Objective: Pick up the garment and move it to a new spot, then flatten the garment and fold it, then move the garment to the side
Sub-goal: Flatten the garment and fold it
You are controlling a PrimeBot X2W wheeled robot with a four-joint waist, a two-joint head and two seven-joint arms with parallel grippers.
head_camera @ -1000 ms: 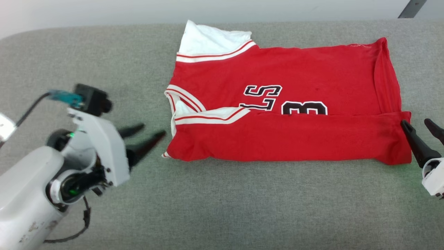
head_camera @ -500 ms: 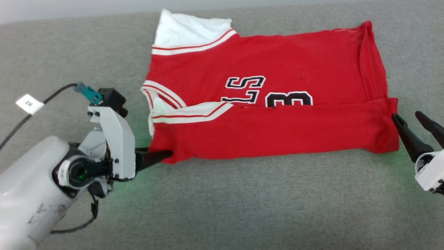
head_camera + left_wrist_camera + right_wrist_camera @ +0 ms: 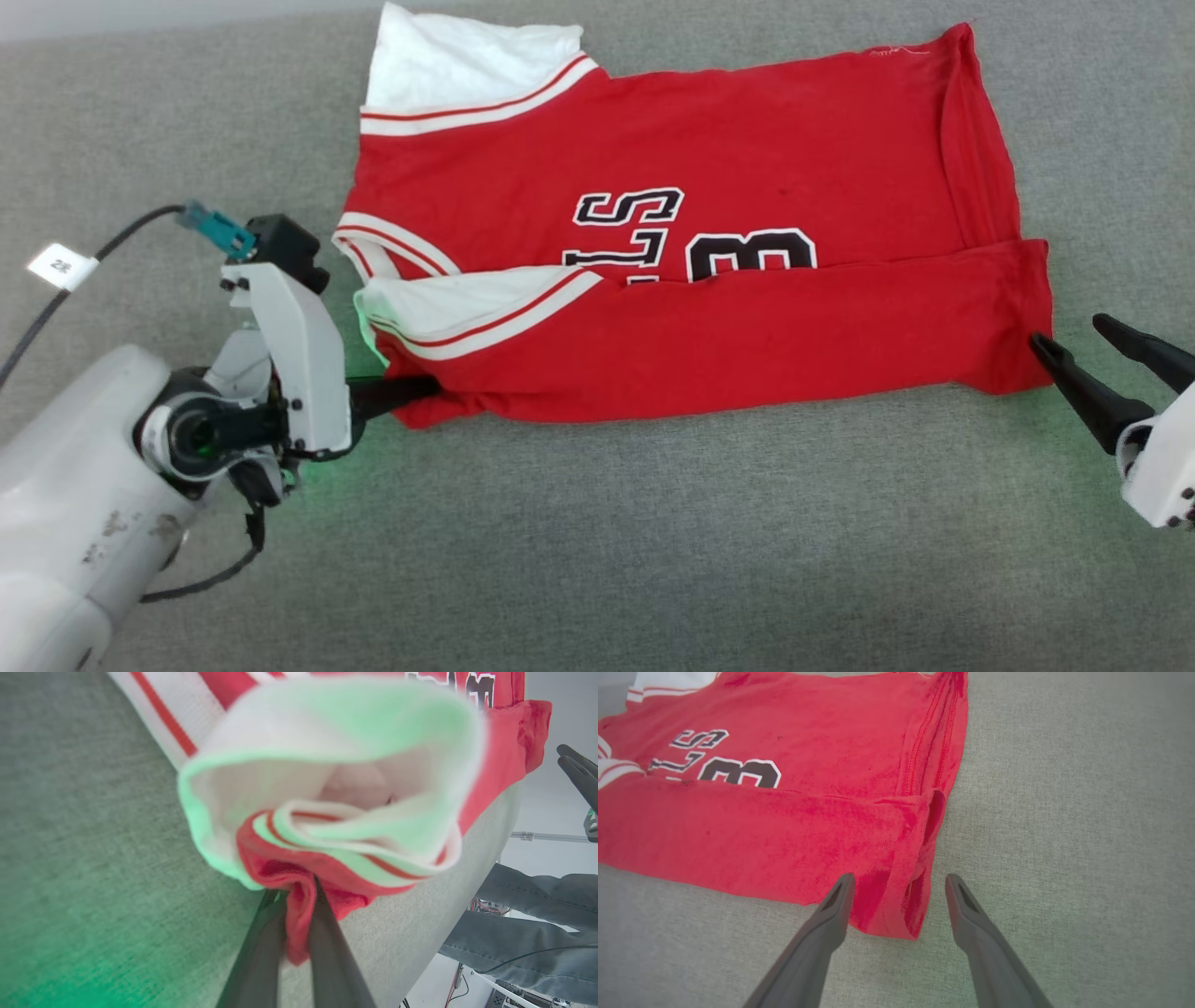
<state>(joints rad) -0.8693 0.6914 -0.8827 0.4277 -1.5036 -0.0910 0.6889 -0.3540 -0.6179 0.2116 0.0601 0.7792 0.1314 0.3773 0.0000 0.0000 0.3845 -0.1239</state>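
Red garment — corner in left hand

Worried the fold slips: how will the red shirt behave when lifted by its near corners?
Probably floppy: the garment bunches where the left gripper pinches it. Likely light, since that small pinch holds its edge up. The corner near the open right gripper may sag.

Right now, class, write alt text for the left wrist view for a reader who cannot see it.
The left gripper pinches a bunched corner of the red jersey between its dark fingers, the white red-striped sleeve gaping open above. Beneath lies a grey fabric surface; the right gripper and a person's jeans show at right.
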